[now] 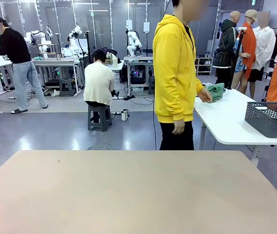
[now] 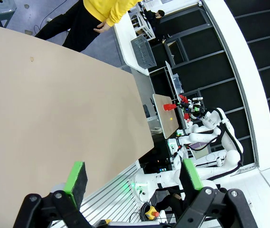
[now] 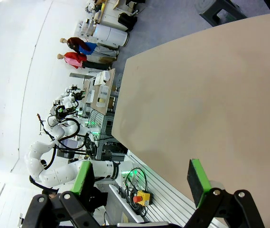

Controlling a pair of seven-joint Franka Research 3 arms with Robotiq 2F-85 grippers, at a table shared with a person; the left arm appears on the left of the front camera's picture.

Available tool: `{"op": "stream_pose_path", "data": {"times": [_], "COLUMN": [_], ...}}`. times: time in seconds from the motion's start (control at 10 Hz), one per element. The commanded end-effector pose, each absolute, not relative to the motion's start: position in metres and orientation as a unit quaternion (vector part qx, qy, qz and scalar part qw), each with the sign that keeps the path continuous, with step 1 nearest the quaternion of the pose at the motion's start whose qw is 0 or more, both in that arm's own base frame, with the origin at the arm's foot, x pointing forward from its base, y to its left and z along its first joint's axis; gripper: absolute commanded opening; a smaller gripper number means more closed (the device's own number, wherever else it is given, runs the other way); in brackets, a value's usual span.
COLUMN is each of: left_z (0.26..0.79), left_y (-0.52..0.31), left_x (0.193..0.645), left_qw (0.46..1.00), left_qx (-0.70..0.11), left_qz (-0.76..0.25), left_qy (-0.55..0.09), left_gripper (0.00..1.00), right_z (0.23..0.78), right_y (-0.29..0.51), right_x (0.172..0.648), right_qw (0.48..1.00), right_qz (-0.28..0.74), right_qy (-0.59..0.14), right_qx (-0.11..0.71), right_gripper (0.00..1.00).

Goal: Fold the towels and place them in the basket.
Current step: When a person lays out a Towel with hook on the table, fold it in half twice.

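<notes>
Hovering over tan table (image 1: 128,195) with left gripper (image 2: 133,175) and right gripper (image 3: 140,178) both spread wide, pinching nothing. Lying on white side table (image 1: 226,119) past far right corner, under person's hand (image 1: 205,95): green towel (image 1: 217,91); farther right there, basket (image 1: 270,118).

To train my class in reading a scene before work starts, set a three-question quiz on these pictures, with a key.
1. Short answer: how do the jaws of the left pincer and the right pincer stand over the tan table?
2. True or false: the mint green towel lies on the tan table.
3. The basket stands on: A) the white side table, B) the floor, C) the tan table.
Key: 1 both open, empty; 2 false: it is on the white side table; 3 A.
</notes>
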State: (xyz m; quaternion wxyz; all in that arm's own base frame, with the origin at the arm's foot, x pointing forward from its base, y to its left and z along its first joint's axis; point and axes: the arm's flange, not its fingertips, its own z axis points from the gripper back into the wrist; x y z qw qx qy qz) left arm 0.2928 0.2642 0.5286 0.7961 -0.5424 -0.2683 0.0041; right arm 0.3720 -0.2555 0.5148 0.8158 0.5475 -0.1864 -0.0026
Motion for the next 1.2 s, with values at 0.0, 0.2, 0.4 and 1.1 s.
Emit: {"op": "stream_pose_path", "data": {"times": [0.0,0.2,0.4,1.1], "left_z": [0.5321,0.5321,0.5321,0.5321], "left_y": [0.2655,0.2655,0.2655,0.2655], "left_x": [0.2931,0.2931,0.2931,0.2931], "left_qw": [0.792,0.792,0.792,0.792], "left_qx": [-0.548,-0.548,-0.548,-0.548], "left_qz": [0.001,0.001,0.001,0.001], "left_qy": [-0.27,-0.27,-0.27,-0.27], "left_gripper": [1.0,1.0,1.0,1.0], "right_z": [0.5154,0.5154,0.5154,0.5154], "right_y": [-0.2551,-0.2551,-0.2551,-0.2551], "right_x": [0.3724,0.3724,0.3724,0.3724], "right_qw": [0.814,0.814,0.814,0.814], "right_qz": [-0.004,-0.004,-0.004,-0.004], "right_qy": [-0.187,-0.187,-0.187,-0.187], "right_qx": [0.55,0.55,0.55,0.55], "right_gripper": [1.0,1.0,1.0,1.0]}}
